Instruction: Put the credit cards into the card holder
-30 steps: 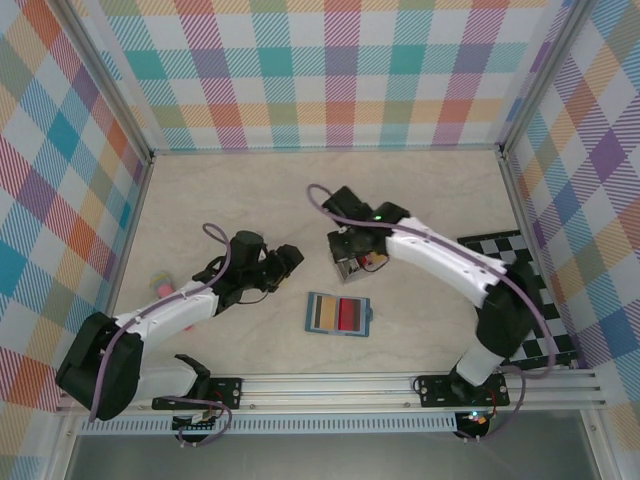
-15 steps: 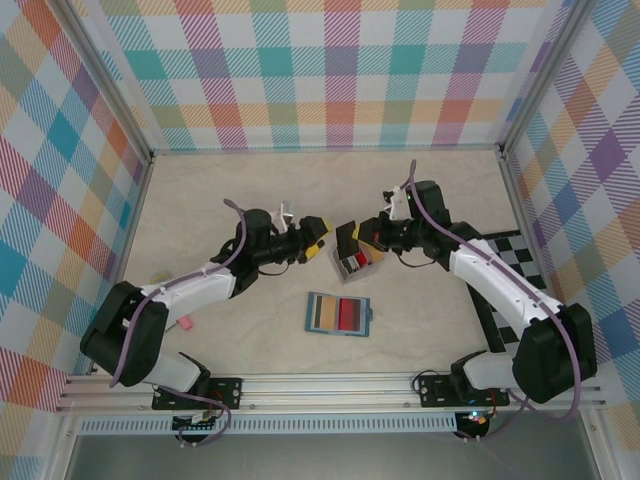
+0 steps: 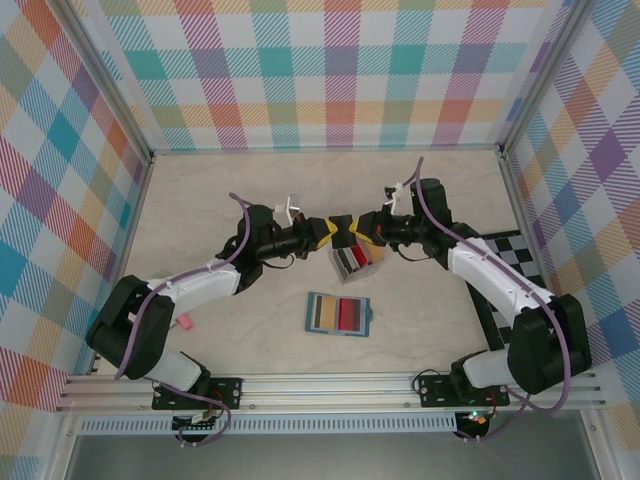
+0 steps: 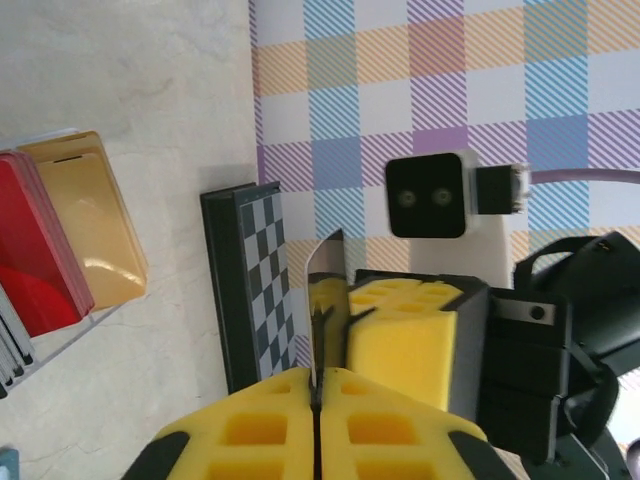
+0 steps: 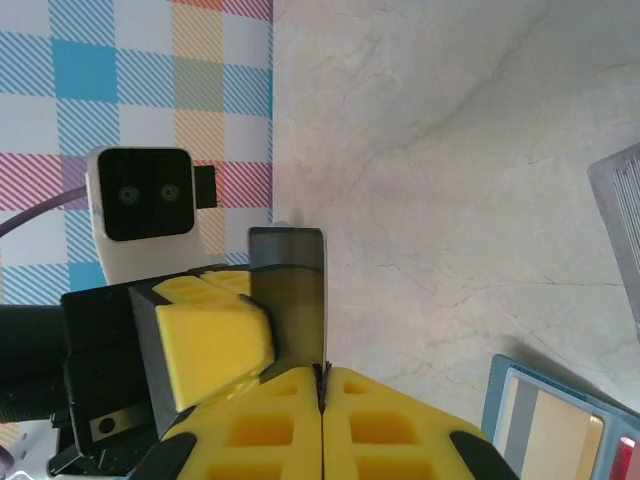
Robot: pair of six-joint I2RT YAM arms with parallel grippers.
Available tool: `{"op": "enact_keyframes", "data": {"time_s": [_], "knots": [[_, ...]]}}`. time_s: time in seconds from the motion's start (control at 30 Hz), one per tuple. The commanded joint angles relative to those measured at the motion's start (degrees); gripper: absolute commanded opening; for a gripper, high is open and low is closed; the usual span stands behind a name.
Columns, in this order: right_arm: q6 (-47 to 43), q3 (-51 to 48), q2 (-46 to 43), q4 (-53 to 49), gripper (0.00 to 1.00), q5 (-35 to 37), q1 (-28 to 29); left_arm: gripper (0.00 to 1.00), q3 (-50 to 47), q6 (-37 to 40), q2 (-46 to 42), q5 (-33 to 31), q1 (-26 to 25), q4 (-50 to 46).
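A dark credit card (image 3: 345, 228) hangs in the air between my two grippers, above the table's middle. My left gripper (image 3: 322, 233) is shut on its left end. In the left wrist view this credit card (image 4: 325, 265) shows edge-on, pinched in my left gripper (image 4: 318, 385). My right gripper (image 3: 368, 228) is shut on the other end, and the right wrist view shows the credit card (image 5: 288, 290) standing up from the closed right gripper (image 5: 322, 375). The teal card holder (image 3: 312, 314) lies open nearer the arms, with gold and red cards in its slots.
A small grey rack (image 3: 352, 262) with red, black and gold cards sits just below the grippers. A black-and-white chequered board (image 3: 510, 262) lies at the right wall. A small pink object (image 3: 185, 323) lies near the left arm. Plaid walls surround the table.
The right gripper rose from the rack with the dark card. The left gripper moved right to meet it and closed on the card's free end.
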Motion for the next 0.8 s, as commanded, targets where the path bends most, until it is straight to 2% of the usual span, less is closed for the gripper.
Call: {"op": "enact_keyframes", "data": {"time_s": [0.0,0.07,0.17,0.23,0.37,0.43,0.47,0.5,0.57,0.6,0.67,0.7,0.77], "knots": [[0.44,-0.30,0.66,3.99,0.12,-4.56,-0.77,0.01,2.51,0.28,0.67,3.12,0.02,1.88],[0.07,0.43,1.19,4.11,0.19,-8.41,-0.98,0.00,3.97,-1.12,1.59,4.90,0.51,2.10],[0.53,1.05,0.74,3.58,0.19,-10.97,-1.17,0.00,5.17,-2.88,1.31,6.11,0.52,2.23],[0.27,1.86,0.27,2.21,0.12,-11.84,-1.57,0.00,6.25,-1.59,0.73,7.01,0.76,-0.57],[0.06,2.24,-0.64,3.51,0.07,-14.03,-2.66,0.02,7.80,-0.58,0.95,8.48,0.92,-4.00],[-0.50,3.01,0.30,3.37,0.04,-15.69,-2.73,0.17,8.17,1.45,0.11,8.34,0.87,-7.79],[-1.07,3.03,0.37,2.98,0.02,-15.74,-2.66,0.31,8.20,2.87,-0.49,7.85,0.95,-10.53],[-2.86,3.15,-0.22,0.44,0.01,-13.93,-2.70,0.43,8.22,4.92,-1.41,7.34,0.96,-13.95],[-7.31,3.09,-2.37,-6.97,0.02,-7.72,-2.58,0.50,7.45,8.50,-4.22,5.56,0.95,-20.87],[-9.53,2.52,-3.77,-10.50,0.02,-4.48,-2.58,0.57,6.90,10.91,-6.15,3.29,0.96,-26.05],[-13.51,1.47,-6.50,-17.42,0.03,2.86,-2.01,0.64,5.07,14.51,-10.03,-1.26,0.95,-34.52],[-16.20,1.65,-7.38,-21.37,0.04,6.44,-0.70,0.68,4.15,16.01,-11.84,-4.52,0.96,-39.90],[-19.57,2.08,-8.26,-28.43,0.03,14.79,3.87,0.70,3.07,20.19,-14.35,-11.02,0.57,-50.11]]}}
